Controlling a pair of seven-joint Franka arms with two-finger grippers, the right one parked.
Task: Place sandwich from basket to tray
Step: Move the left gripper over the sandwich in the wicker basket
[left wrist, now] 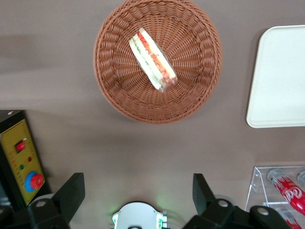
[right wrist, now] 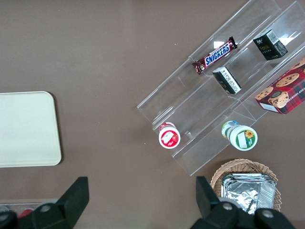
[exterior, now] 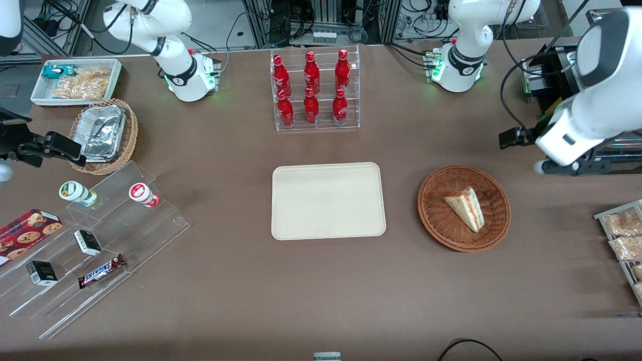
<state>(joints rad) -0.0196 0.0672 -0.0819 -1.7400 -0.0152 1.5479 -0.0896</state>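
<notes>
Above the table, fingers (left wrist: 138, 191) spread wide — sandwich (left wrist: 152, 59) in basket (left wrist: 114, 90).

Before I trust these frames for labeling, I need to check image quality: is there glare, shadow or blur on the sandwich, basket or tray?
Front view: even light; sandwich, basket and tray are sharp, without glare. Left wrist view: the sandwich's wrap glints faintly, the open gripper is a dark silhouette high above the table, and soft shadow bands cross the tabletop.
</notes>
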